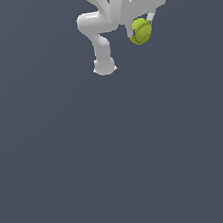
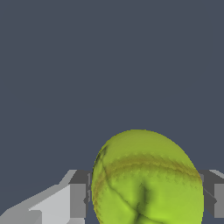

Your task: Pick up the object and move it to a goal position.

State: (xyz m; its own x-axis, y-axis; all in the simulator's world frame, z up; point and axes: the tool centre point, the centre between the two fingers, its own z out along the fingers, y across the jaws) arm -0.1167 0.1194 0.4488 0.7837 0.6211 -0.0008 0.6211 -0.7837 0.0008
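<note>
The object, a yellow-green ball [image 1: 141, 31] with thin darker seam lines, hangs under the white hand of my arm near the top of the exterior view. My gripper [image 1: 141, 27] is shut on it, one finger on each side. In the wrist view the ball [image 2: 146, 179] fills the space between my two dark fingertips [image 2: 79, 192], and the gripper [image 2: 147, 194] presses it from both sides. The ball is held above the dark grey floor, with no surface touching it.
The arm's white links and its round base [image 1: 105, 66] stand to the exterior view's left of the ball. A plain dark grey floor [image 1: 115, 158] spreads across the scene.
</note>
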